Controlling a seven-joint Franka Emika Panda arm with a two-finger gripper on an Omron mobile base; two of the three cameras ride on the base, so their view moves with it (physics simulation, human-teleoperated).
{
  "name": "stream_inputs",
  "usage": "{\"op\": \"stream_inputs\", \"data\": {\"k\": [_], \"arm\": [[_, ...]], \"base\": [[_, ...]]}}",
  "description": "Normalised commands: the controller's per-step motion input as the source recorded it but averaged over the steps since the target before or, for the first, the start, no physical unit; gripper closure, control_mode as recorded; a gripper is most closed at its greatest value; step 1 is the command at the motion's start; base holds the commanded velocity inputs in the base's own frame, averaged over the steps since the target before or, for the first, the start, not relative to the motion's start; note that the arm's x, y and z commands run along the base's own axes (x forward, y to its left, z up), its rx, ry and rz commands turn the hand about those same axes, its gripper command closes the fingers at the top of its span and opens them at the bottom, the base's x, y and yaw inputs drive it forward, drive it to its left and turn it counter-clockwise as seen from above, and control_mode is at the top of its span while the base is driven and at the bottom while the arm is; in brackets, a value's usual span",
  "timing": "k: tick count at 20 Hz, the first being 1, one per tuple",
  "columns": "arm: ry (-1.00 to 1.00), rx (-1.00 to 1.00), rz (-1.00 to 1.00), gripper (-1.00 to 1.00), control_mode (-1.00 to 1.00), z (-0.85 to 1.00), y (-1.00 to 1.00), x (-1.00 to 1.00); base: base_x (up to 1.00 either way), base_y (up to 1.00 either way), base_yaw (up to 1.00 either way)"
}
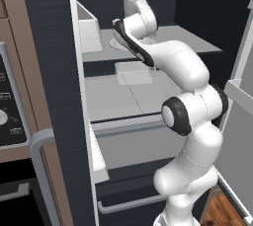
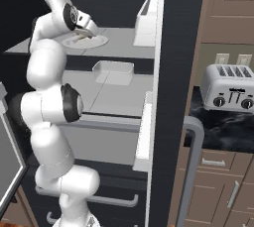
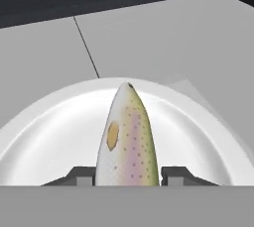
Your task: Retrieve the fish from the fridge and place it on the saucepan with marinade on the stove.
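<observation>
Inside the open fridge (image 1: pixel 54 47), the robot's jaws (image 3: pixel 127 175) are clamped on either side of the fish (image 3: pixel 128 141) (speckled, pale, with a pinkish flank), which lies on a white plate (image 3: pixel 193 137) on the upper grey shelf (image 2: pixel 119 37). A shallow tray (image 2: pixel 113 71) sits on the shelf below.

No legible text; oven panel (image 1: pixel 9 116) icons too blurry to read.
</observation>
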Motion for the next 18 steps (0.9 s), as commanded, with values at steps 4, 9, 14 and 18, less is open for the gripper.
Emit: {"op": "stream_inputs", "data": {"k": [4,9,14,18], "arm": [[-0.47,-0.06,0.00,1.00,-1.00,-0.44,0.00,-0.74],[-0.18,0.07,0.00,1.00,-1.00,0.42,-0.23,-0.65],[-0.03,0.15,0.00,1.00,-1.00,0.87,-0.21,-0.50],[0.00,0.16,0.02,1.00,-1.00,0.80,-0.02,-0.53]], "base": [[0.00,0.00,0.00],[0.00,0.00,0.00],[0.00,0.00,0.00],[0.00,0.00,0.00]]}}
